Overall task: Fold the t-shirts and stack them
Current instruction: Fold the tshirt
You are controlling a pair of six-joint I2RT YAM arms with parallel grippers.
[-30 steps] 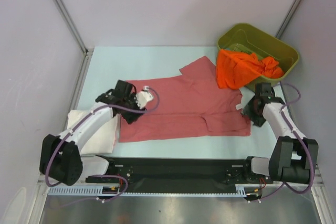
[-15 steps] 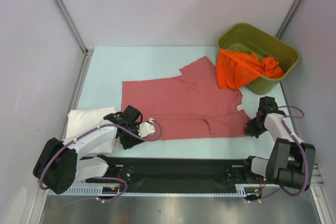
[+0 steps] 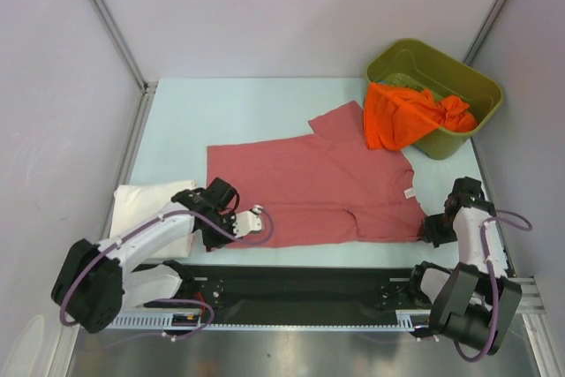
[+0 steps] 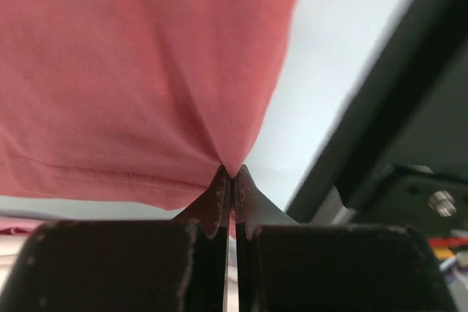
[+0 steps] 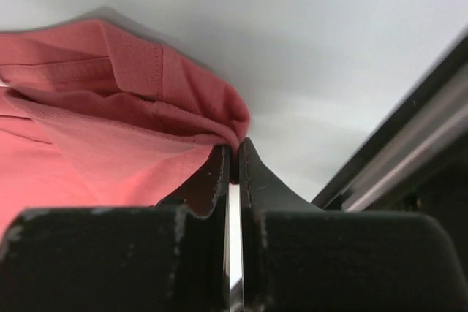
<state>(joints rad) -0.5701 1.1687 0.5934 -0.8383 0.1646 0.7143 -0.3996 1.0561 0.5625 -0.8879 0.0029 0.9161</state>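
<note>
Overhead, both sets of fingertips were lost under wrists and cable. Up close, the left gripper (image 4: 231,180) was pinched tight on the near-left corner of the salmon-red t-shirt (image 3: 318,187), its stitched hem showing. The right gripper (image 5: 232,155) was clamped on the bunched near-right corner. The soft shirt lay spread flat across the pale table (image 3: 229,112). The crumpled orange t-shirt (image 3: 406,116) spilled over the olive-green bin (image 3: 468,77), and the white t-shirt (image 3: 146,200) sat half covered by the left arm.
</note>
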